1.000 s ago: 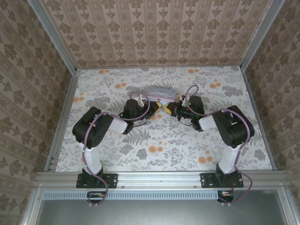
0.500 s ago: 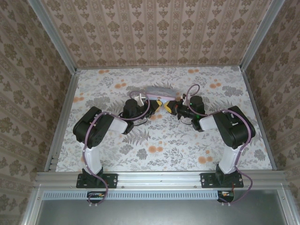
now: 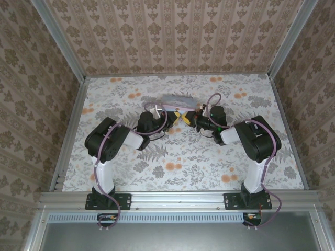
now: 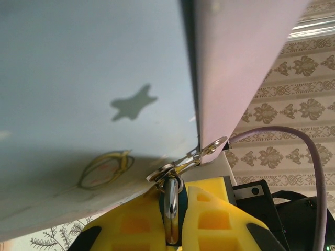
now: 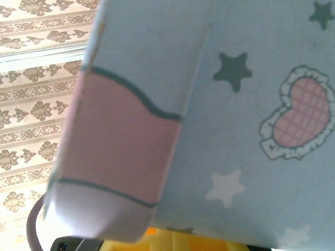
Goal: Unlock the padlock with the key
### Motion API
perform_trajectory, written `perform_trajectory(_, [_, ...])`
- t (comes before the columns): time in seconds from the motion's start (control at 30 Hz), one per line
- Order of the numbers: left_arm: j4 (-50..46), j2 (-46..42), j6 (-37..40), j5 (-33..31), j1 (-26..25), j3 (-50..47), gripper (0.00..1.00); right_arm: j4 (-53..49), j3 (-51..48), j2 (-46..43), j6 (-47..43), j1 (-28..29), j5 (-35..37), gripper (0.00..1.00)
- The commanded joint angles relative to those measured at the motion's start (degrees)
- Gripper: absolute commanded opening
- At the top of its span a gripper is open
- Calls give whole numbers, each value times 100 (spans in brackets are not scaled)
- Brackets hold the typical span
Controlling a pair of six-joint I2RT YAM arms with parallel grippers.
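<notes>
The left jaws are shut on the padlock (image 4: 171,212), its loop pointing straight out to the clasp (image 4: 209,149) on the tin (image 4: 94,78), & the right jaws, shut too (on what, can't tell), sit just across.

Looks like a robot test booth: aluminium-profile frame (image 3: 178,199), damask-wallpapered walls (image 3: 178,36) around the jaws, floral-papered table (image 3: 172,168) beneath them.

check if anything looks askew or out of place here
The pale blue tin is not lying flat: it looks tilted at the far middle of the table, between the two arms. In the left wrist view the left claw is shut on the padlock, whose shackle hangs from the tin's clasp.
</notes>
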Motion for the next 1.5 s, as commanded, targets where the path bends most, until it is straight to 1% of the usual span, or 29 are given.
perform_trajectory(0.0, [137, 118, -104, 1933, -685, 31, 0, 966, 400, -85, -186, 218, -37, 0])
perform_trajectory(0.03, [143, 118, -140, 1888, -681, 13, 0, 1018, 374, -84, -177, 216, -2, 0])
perform_trajectory(0.17, [127, 111, -217, 1693, -644, -61, 0, 1026, 318, -136, -173, 209, 75, 26])
perform_trajectory(0.23, [115, 95, -219, 1603, -613, -111, 0, 958, 281, -201, -214, 207, 83, 34])
perform_trajectory(0.27, [91, 86, -213, 1558, -595, -133, 0, 893, 258, -250, -250, 204, 93, 36])
perform_trajectory(0.57, [-15, 74, -158, 1500, -489, -89, 0, 926, -65, -440, -310, 152, 146, 38])
perform_trajectory(0.8, [-21, 98, -140, 1507, -466, -77, 0, 1127, -165, -420, -178, 128, 144, 24])
perform_trajectory(0.93, [-41, 111, -105, 1507, -444, -101, 0, 1333, -230, -389, -56, 124, 159, 21])
perform_trajectory(1.03, [-41, 129, -105, 1516, -446, -102, 0, 1486, -263, -366, 40, 127, 189, 25])
perform_trajectory(1.07, [-36, 137, -101, 1519, -447, -105, 0, 1527, -255, -344, 71, 132, 190, 29])
perform_trajectory(1.13, [-41, 146, -97, 1501, -445, -106, 0, 1607, -189, -307, 112, 119, 157, 40])
perform_trajectory(1.17, [-38, 155, -105, 1484, -432, -106, 0, 1605, -168, -319, 101, 119, 133, 41])
perform_trajectory(1.23, [-63, 161, -91, 1457, -418, -97, 0, 1375, -157, -409, -51, 100, 62, 42])
perform_trajectory(1.3, [-117, 153, -50, 1424, -379, -106, 0, 934, -206, -563, -332, 89, 16, 43])
perform_trajectory(1.4, [-187, 155, 12, 1405, -298, -83, 0, -110, -294, -934, -1013, 57, -108, 43])
perform_trajectory(1.47, [-257, 138, 60, 1419, -256, -48, 0, -1056, -365, -1255, -1634, 25, -143, 44])
